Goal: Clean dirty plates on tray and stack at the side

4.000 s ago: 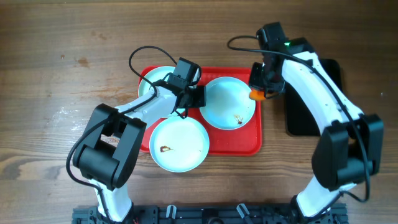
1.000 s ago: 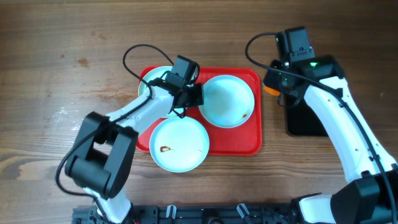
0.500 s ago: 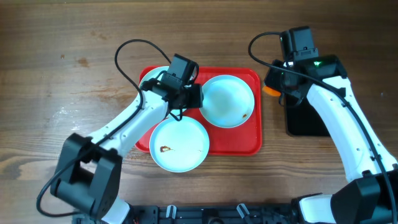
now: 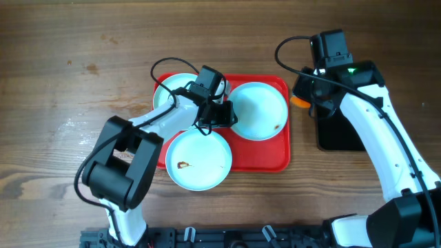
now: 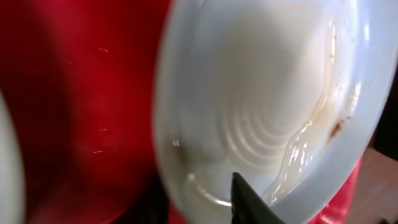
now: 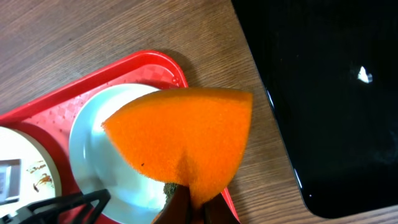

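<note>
The red tray (image 4: 262, 155) holds three pale plates. My left gripper (image 4: 224, 114) is at the left rim of the right plate (image 4: 260, 109). In the left wrist view that plate (image 5: 267, 93) fills the frame, streaked wet with a brown smear, and its rim sits in my closing left gripper (image 5: 199, 184), one finger inside and one outside. The front plate (image 4: 200, 157) carries a brown smear. The back-left plate (image 4: 167, 93) is partly under the left arm. My right gripper (image 4: 303, 98) hovers off the tray's right edge, shut on an orange sponge (image 6: 186, 134).
A black tray (image 4: 332, 132) lies on the wooden table to the right of the red tray, partly under the right arm. It also fills the right side of the right wrist view as a dark black tray (image 6: 323, 93). Both arms' cables loop above the trays.
My left gripper opened, slid right and is closing onto the right plate's left rim. That plate has shifted slightly to the right. The right arm has risen with the sponge.
</note>
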Robot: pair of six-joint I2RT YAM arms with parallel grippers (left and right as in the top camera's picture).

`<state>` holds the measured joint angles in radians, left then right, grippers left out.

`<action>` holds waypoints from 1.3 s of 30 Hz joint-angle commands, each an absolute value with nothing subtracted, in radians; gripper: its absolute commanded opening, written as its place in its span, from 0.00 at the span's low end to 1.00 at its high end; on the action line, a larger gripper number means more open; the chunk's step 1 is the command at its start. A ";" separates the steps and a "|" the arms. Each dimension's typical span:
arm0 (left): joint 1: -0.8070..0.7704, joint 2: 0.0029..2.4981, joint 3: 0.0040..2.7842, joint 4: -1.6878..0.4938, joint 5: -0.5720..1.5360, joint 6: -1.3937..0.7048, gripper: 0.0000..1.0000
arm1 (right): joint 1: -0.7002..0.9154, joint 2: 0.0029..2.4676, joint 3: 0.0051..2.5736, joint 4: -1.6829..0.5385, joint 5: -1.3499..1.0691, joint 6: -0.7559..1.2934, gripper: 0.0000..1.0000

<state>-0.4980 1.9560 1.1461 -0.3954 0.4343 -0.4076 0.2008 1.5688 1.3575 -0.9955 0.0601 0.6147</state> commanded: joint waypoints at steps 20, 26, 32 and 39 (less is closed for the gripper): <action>-0.501 2.011 1.148 -0.381 0.486 -0.453 0.04 | 0.198 1.560 1.370 -1.012 0.042 0.577 0.04; -0.501 2.011 1.148 -0.381 0.486 -0.453 0.04 | 0.198 1.560 1.370 -1.015 0.023 0.575 0.04; -0.501 1.986 1.150 -0.378 0.400 -0.480 0.04 | 0.198 1.560 1.370 -1.018 0.020 0.575 0.04; -0.501 1.802 1.150 -0.458 0.218 -0.488 0.04 | 0.198 1.560 1.370 -1.007 0.020 0.575 0.04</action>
